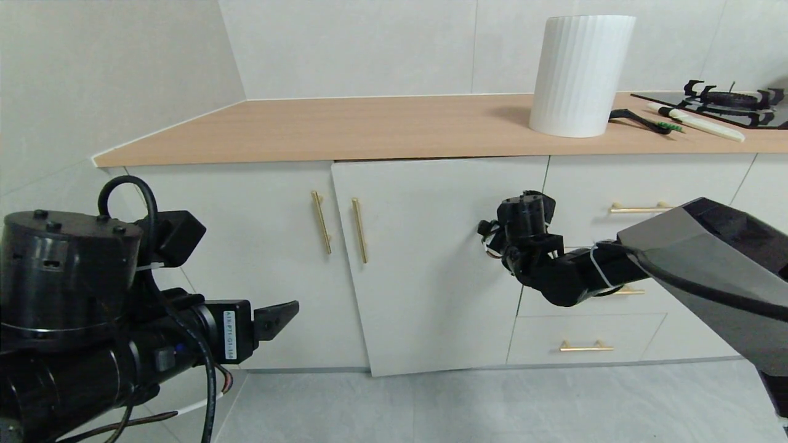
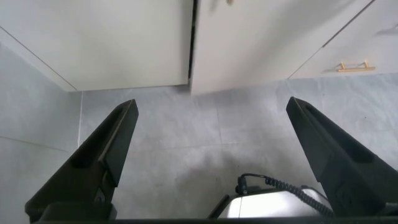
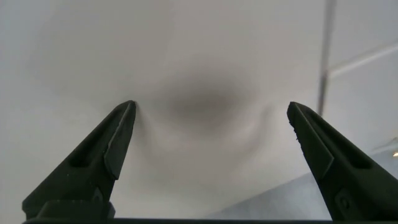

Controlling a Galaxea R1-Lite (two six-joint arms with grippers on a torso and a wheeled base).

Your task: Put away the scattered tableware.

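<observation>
Scattered utensils lie at the counter's far right: a black-handled one and a long white-handled one beside a green-tipped piece. A tall white ribbed holder stands next to them. My right gripper is up against the right part of a white cabinet door that stands slightly ajar. In the right wrist view it is open, close to the door's face, with nothing between the fingers. My left gripper hangs low at the left, open over the grey floor.
The wooden countertop runs along a tiled wall. Below are cabinet doors with vertical gold handles and drawers with gold pulls at the right. A black gas hob sits at the counter's far right.
</observation>
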